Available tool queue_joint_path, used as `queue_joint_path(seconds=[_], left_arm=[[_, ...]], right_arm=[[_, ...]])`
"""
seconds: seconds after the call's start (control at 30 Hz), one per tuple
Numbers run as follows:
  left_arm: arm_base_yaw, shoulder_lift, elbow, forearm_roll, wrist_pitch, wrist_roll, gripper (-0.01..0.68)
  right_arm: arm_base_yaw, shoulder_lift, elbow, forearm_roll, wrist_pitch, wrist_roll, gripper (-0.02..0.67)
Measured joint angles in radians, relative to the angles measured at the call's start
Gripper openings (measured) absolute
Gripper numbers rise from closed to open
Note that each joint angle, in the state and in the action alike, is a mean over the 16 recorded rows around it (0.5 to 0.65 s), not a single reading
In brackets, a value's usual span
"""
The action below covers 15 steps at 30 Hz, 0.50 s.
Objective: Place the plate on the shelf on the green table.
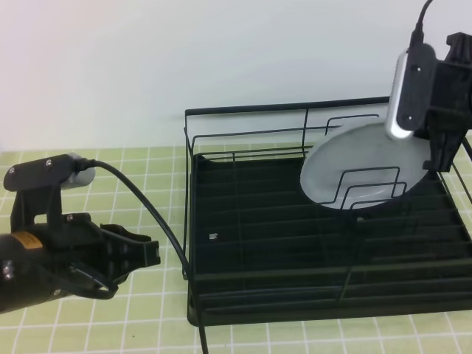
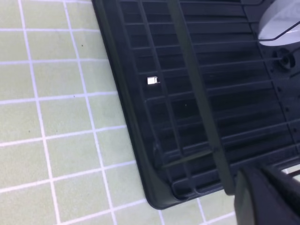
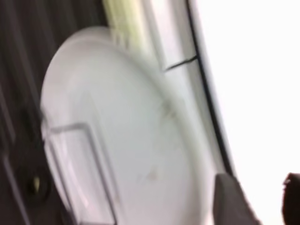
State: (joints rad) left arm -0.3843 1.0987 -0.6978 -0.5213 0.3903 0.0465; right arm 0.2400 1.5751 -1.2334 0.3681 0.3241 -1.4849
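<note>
1. Dish rack (image 1: pixel 295 243): a black wire shelf with a ribbed tray base, standing on the green tiled tabletop (image 1: pixel 140 166); every position below is given relative to it.
2. Plate (image 1: pixel 361 166): a pale grey-blue round plate inside the rack's rear right part, leaning tilted behind the upright wire dividers (image 1: pixel 369 188), its lower edge down at the ribbed base. The right wrist view shows one divider loop crossing the plate's face.
3. Right gripper (image 1: pixel 440 158): above the rack's right rear corner, just beside the plate's upper right rim. In the right wrist view its fingers (image 3: pixel 232 201) appear apart, with the rim not clamped between them; whether one finger touches the plate cannot be told, since that view is blurred.
4. Left gripper (image 1: pixel 140 254): over the tabletop to the left of the rack, near its front left corner and clear of the wires, fingers together and holding nothing.
5. Stage, as a judgement: the plate seems set in the rack and released, or nearly so.
6. Risks, as a judgement: a finger withdrawn close to the rim could catch it and pull the plate off the dividers; a plate resting on only one wire loop could slide along the ribs or tip flat; the left arm's cable (image 1: pixel 422 15) hangs near the rack's front left rail and could snag on it.
</note>
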Motion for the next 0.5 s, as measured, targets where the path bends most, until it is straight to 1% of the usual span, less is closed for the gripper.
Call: queue_joint_path(seconds=[0.17,0.37,0.5], left_arm=[[0.0,0.0,0.0,0.005,0.005,0.001,-0.002],[0.0,0.0,0.0,0.008,0.023,0.01,-0.002],[0.0,-0.001,0.0,0.009,0.045,0.02,-0.002]], right_arm=[[0.0,-0.063,0.0,0.046,-0.009,0.132,0.171],[0.0,-0.2,0.001,0.103,-0.021,0.391,0.061],[0.0,-0.323,0.012,0.124,-0.027,0.562,0.014]])
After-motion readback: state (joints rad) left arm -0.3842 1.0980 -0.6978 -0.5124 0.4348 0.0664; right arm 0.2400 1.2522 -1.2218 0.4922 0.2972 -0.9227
